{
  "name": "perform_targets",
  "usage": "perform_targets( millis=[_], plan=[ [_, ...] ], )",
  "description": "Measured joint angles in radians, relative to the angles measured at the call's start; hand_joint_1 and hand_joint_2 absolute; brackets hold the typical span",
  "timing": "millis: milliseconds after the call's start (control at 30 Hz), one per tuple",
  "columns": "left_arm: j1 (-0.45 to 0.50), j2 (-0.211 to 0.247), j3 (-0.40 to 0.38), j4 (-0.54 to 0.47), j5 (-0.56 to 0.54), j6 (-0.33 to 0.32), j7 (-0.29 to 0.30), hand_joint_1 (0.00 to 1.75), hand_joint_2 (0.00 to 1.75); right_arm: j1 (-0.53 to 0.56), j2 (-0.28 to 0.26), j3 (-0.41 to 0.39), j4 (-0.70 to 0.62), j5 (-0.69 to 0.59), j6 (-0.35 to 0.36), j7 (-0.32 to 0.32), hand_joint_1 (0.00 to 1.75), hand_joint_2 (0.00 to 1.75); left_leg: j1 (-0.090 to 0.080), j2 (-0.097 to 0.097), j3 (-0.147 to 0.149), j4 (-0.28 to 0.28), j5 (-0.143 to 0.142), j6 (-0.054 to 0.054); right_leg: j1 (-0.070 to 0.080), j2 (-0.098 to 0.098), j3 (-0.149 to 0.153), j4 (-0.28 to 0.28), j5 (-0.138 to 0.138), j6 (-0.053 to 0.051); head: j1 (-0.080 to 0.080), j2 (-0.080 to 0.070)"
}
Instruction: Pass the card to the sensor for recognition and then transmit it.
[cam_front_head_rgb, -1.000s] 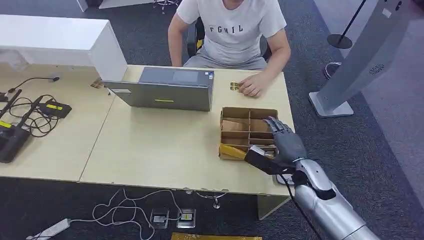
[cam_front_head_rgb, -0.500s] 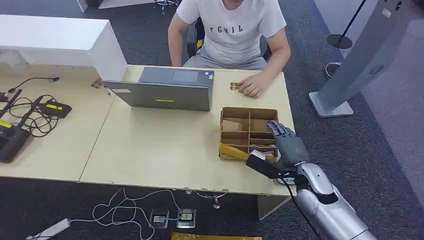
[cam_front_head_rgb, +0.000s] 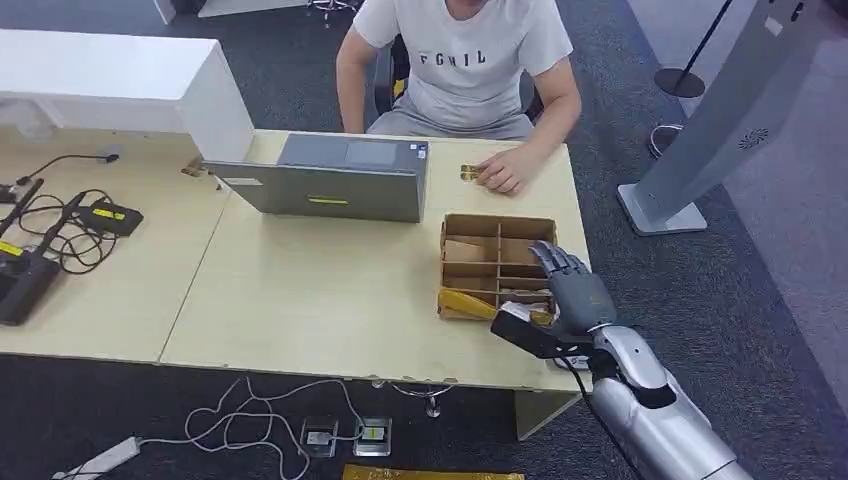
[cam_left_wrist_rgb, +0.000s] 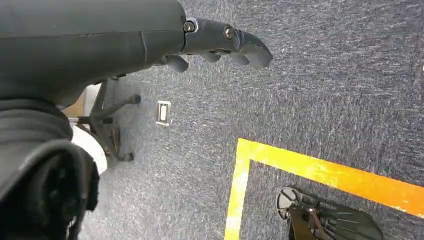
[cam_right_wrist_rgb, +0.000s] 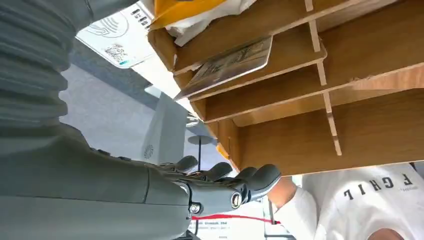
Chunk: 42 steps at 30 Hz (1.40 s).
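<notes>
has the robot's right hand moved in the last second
Barely. In the head view the right hand is still in about the same spot by the right side of the wooden divider box, which stays put; its fingertips are about where they were.

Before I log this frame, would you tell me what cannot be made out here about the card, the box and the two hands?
- Head view: the right robot hand covers the near right compartments of the box, so any card there is hidden.
- Right wrist view: print on the card in its slot is too small and tilted to read.
- Head view: the small item under the person's hand is too small to identify.
- Left wrist view: the left robot hand's palm is hidden by its own cover.
</notes>
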Motion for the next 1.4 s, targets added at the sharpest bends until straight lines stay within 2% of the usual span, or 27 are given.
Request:
perform_targets(
  millis=[967, 1000, 1033, 1400],
  plan=[
    [0.000, 0.000, 0.000, 0.000, -0.007, 0.000, 0.001, 0.00, 0.00, 0.016, 0.008, 0.000, -0.024, -0.002, 0.027, 0.011, 0.00, 1.75, 0.000, 0.000, 0.000, 0.000, 0.000, 0.000, 0.000, 0.000, 0.000, 0.000, 0.000, 0.000, 0.000, 0.000],
    [0.000, 0.000, 0.000, 0.000, -0.007, 0.000, 0.001, 0.00, 0.00, 0.016, 0.008, 0.000, -0.024, -0.002, 0.029, 0.011, 1.29, 1.75, 0.000, 0.000, 0.000, 0.000, 0.000, 0.000, 0.000, 0.000, 0.000, 0.000, 0.000, 0.000, 0.000, 0.000],
    [0.000, 0.000, 0.000, 0.000, -0.008, 0.000, 0.001, 0.00, 0.00, 0.017, 0.008, 0.000, -0.024, -0.002, 0.031, 0.012, 1.75, 1.75, 0.000, 0.000, 0.000, 0.000, 0.000, 0.000, 0.000, 0.000, 0.000, 0.000, 0.000, 0.000, 0.000, 0.000],
    [0.000, 0.000, 0.000, 0.000, -0.009, 0.000, 0.001, 0.00, 0.00, 0.023, 0.008, 0.000, -0.037, -0.005, 0.039, 0.014, 1.75, 1.75, 0.000, 0.000, 0.000, 0.000, 0.000, 0.000, 0.000, 0.000, 0.000, 0.000, 0.000, 0.000, 0.000, 0.000]
  ],
)
